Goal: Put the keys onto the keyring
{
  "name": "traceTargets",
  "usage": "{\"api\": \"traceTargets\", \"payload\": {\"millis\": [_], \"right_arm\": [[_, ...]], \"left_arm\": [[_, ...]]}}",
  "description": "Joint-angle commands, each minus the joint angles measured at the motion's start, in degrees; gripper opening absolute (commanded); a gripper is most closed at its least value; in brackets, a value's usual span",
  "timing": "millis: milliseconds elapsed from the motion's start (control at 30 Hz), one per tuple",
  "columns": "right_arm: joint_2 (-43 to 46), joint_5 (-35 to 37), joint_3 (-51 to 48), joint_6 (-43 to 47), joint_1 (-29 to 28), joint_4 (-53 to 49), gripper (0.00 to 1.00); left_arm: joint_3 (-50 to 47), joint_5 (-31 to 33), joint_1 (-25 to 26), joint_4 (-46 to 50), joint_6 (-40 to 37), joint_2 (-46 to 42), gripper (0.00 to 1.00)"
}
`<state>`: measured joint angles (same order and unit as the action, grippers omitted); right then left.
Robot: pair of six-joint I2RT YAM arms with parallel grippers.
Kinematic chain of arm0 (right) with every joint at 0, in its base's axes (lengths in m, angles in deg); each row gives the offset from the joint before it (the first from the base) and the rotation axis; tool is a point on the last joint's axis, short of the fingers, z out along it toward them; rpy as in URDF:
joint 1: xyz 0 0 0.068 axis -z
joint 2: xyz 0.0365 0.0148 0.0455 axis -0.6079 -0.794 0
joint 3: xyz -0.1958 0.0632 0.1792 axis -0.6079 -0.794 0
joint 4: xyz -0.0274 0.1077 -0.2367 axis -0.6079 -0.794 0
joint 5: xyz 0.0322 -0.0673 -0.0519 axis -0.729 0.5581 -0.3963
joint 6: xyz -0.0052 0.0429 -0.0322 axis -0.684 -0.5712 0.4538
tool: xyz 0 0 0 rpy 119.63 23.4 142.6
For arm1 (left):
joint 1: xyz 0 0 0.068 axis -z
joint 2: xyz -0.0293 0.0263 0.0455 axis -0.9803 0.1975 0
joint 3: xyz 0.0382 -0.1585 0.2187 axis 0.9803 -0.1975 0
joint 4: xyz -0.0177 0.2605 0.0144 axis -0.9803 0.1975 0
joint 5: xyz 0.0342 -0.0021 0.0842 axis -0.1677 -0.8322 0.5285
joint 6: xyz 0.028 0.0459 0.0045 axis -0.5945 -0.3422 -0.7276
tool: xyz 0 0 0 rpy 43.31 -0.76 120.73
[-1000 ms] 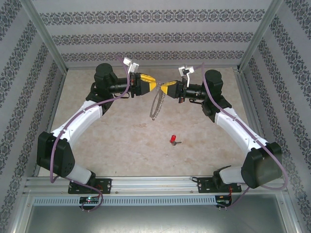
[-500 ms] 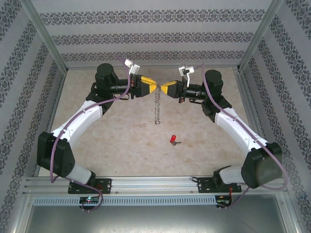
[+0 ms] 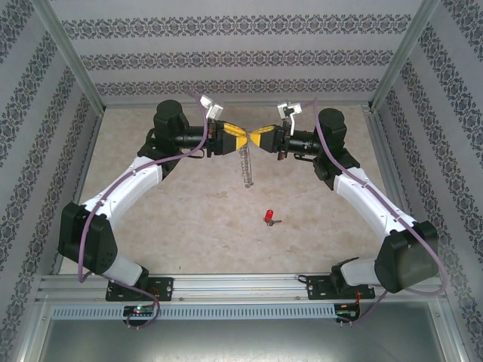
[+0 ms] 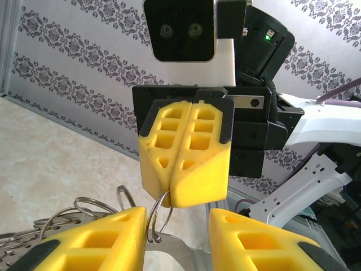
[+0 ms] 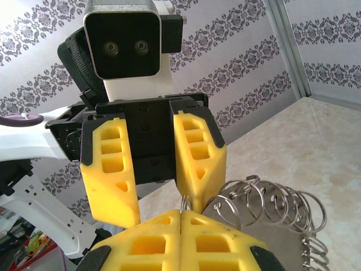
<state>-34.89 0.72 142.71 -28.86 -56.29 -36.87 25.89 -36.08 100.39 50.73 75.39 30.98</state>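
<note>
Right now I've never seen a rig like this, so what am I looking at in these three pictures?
Two robot arms are bolted to the near edge of a table. The wide picture comes from a fixed camera above and behind them; the other two come from wrist cameras, each showing its own yellow fingers below and the other arm's tool facing it. The right tool is shut on the keyring, which hangs from it. The left tool is open, close to the ring. A red key lies on the table.

Seemingly no legible text anywhere.
</note>
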Motion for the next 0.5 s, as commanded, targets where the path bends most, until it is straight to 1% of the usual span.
{"api": "traceTargets", "payload": {"millis": [0,167,267,367,433,467], "right_arm": [[1.1,-1.3,1.4,-0.6,0.1,3.7,0.00],[1.1,-1.3,1.2,-0.6,0.1,3.7,0.00],[1.0,-1.3,1.1,-0.6,0.1,3.7,0.00],[0.8,-1.3,1.1,-0.6,0.1,3.4,0.00],[0.7,-0.9,1.2,-0.6,0.4,2.7,0.00],[0.9,-0.2,1.1,-0.8,0.8,2.3,0.11]], "left_arm": [[1.2,-0.5,0.6,0.8,-2.0,0.7,0.32],[1.5,0.6,0.8,0.2,-1.6,1.0,0.19],[1.3,1.4,0.8,-0.5,-1.4,1.2,0.13],[1.3,2.0,0.8,-1.2,-1.0,1.2,0.01],[1.9,2.6,0.8,0.5,-2.0,1.0,0.00],[2.5,2.8,0.9,2.4,-3.2,1.0,0.00]]}}
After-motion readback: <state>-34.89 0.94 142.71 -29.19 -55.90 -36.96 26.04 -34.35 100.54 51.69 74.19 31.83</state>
